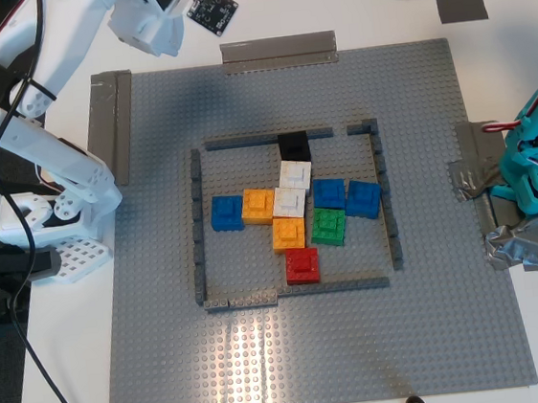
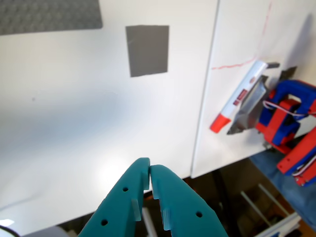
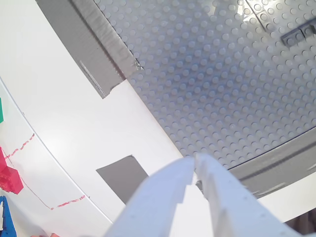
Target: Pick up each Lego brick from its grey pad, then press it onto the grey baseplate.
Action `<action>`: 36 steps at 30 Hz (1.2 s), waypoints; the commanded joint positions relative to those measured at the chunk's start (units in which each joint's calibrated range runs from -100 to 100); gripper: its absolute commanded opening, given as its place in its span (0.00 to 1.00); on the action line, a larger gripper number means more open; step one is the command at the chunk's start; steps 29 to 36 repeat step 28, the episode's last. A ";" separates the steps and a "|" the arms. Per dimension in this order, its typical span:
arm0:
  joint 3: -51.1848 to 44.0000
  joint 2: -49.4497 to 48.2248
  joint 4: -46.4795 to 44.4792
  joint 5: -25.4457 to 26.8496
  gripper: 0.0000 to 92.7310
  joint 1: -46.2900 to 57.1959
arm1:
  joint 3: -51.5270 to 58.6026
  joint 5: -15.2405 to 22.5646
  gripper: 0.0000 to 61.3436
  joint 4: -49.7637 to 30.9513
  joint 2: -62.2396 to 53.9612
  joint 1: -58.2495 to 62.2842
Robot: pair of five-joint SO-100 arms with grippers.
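Above the counter, my first gripper and second gripper hover, jaws seemingly clenched empty, arms largely cropped.

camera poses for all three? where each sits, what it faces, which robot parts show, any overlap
Exterior view: overhead, facing down on the grey baseplate; a white arm and a teal arm at opposite edges.
First wrist view: on the teal first end effector, shut, facing a bare grey pad on the white table.
Second wrist view: on the white second end effector, shut, above another grey pad.
Shared: baseplate, in all three.
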 commanded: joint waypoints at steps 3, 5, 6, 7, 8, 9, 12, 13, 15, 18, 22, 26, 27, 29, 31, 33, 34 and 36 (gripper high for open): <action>5.56 -1.56 -0.35 1.07 0.00 3.48 | -2.09 -0.63 0.00 -0.28 -0.67 -0.46; 8.72 -1.56 -0.35 1.07 0.00 3.48 | -2.09 -0.63 0.00 -0.28 -0.76 -0.39; 10.62 -1.56 -0.35 1.07 0.00 3.48 | -2.09 -0.63 0.00 -0.28 -0.85 -0.32; 12.61 -1.56 -0.35 1.07 0.00 3.41 | -2.09 -0.59 0.00 -0.28 -0.85 -0.24; 14.59 -1.56 -0.35 1.07 0.00 3.26 | -2.09 -0.49 0.00 -0.20 -0.93 -0.10; 16.22 -1.56 -0.35 1.07 0.00 3.12 | -2.09 -0.44 0.00 -0.20 -1.10 -0.03; 17.93 -1.65 -0.35 1.07 0.00 2.97 | -2.09 -0.34 0.00 0.05 -1.45 0.26; 17.93 -1.65 -0.35 1.07 0.00 2.97 | -2.09 -0.34 0.00 0.05 -1.45 0.26; 18.29 -1.65 -0.35 1.07 0.00 2.90 | -2.09 -0.34 0.00 0.05 -1.53 0.34; 18.48 -1.56 -0.76 1.07 0.00 2.68 | -2.27 -0.34 0.00 0.21 -1.70 0.41; 18.48 -1.73 -2.95 1.12 0.00 2.32 | -2.18 -0.29 0.00 0.45 -1.70 0.41; 18.48 -1.65 -5.47 1.12 0.00 2.25 | -2.18 -0.39 0.00 0.13 -1.70 0.26; 18.48 -1.65 -5.80 1.12 0.00 2.17 | -2.18 -0.39 0.00 0.05 -1.70 0.19; 18.48 -1.65 -5.88 1.12 0.00 1.88 | -2.18 -0.49 0.00 0.05 -1.70 0.19; 18.48 -1.65 -5.88 1.12 0.00 1.88 | -2.18 -0.49 0.00 0.05 -1.70 0.19; 18.48 -1.65 -5.88 1.12 0.00 1.88 | -2.18 -0.49 0.00 0.05 -1.70 0.19; 18.48 -1.65 -5.88 1.12 0.00 1.88 | -2.18 -0.49 0.00 0.05 -1.70 0.19; 18.48 -1.65 -5.88 1.12 0.00 1.88 | -2.18 -0.49 0.00 0.05 -1.70 0.19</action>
